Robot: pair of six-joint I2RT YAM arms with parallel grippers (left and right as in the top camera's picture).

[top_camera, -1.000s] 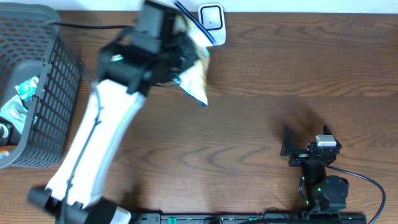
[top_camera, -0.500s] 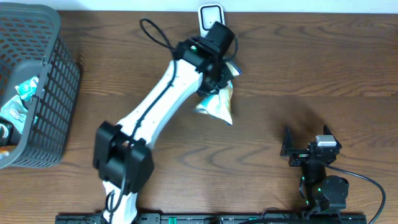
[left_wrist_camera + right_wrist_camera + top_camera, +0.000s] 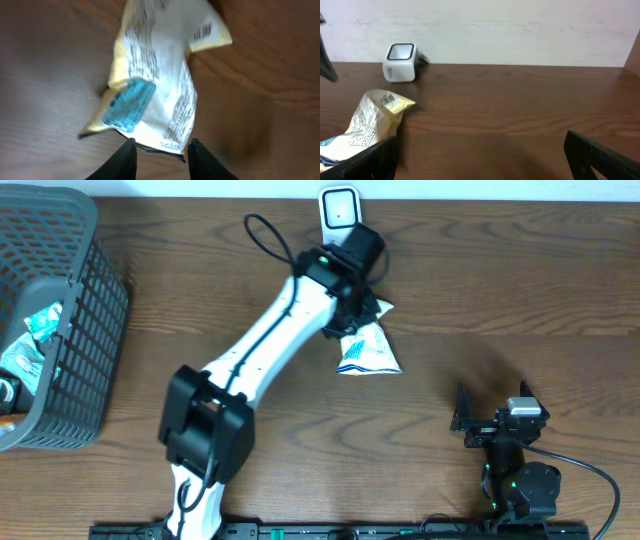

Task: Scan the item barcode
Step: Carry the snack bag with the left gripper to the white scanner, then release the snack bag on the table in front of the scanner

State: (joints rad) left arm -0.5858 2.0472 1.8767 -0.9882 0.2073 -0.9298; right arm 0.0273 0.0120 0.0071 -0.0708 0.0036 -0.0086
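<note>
Checkout bench: scanner, shopping basket

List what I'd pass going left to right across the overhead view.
Grey basket → snack packet → right hand. The left arm and the scanner overlap the packet's span, so they are left out.

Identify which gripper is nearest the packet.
The left gripper: it hangs right over the packet; the right gripper sits apart, wide open.
</note>
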